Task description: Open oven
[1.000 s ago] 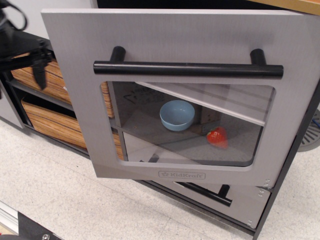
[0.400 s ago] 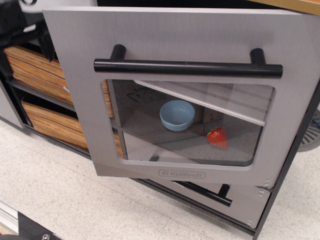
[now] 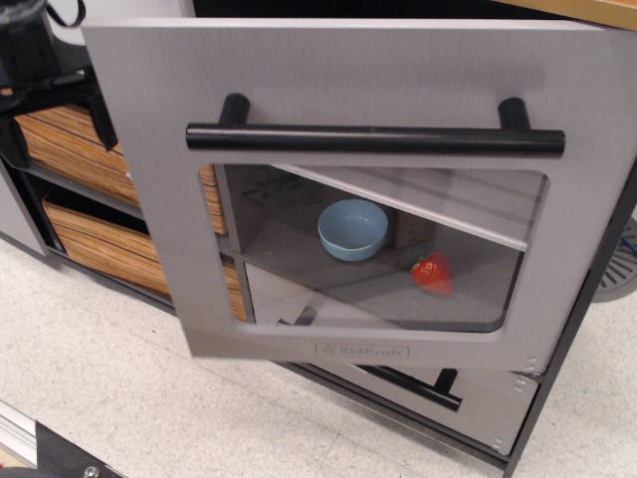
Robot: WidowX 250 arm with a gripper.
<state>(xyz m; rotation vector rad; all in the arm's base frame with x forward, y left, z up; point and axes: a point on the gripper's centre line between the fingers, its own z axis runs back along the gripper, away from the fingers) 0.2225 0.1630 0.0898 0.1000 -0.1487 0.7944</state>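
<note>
The oven door [image 3: 378, 80] is brushed silver-grey and stands swung open toward me, tilted, with the dark interior behind it. Its long black bar handle [image 3: 373, 139] runs across above the rounded clear window. The KidKraft logo [image 3: 362, 351] is at the door's lower edge. Through the window I see a light blue bowl [image 3: 352, 229] and a red strawberry [image 3: 431, 272] on the oven floor. My black gripper [image 3: 55, 131] is at the upper left, beside the door's left edge and apart from it. Its fingers [image 3: 101, 121] are spread and hold nothing.
Two orange wood-grain drawers [image 3: 95, 239] sit left of the oven, behind the gripper. A smaller grey drawer [image 3: 488, 403] with a black bar handle [image 3: 413, 386] is below the door. A speckled light floor [image 3: 149, 398] lies in front. A black frame post [image 3: 577, 319] borders the right.
The gripper has moved a little right, toward the door's edge, and stays empty. The door has barely moved.
</note>
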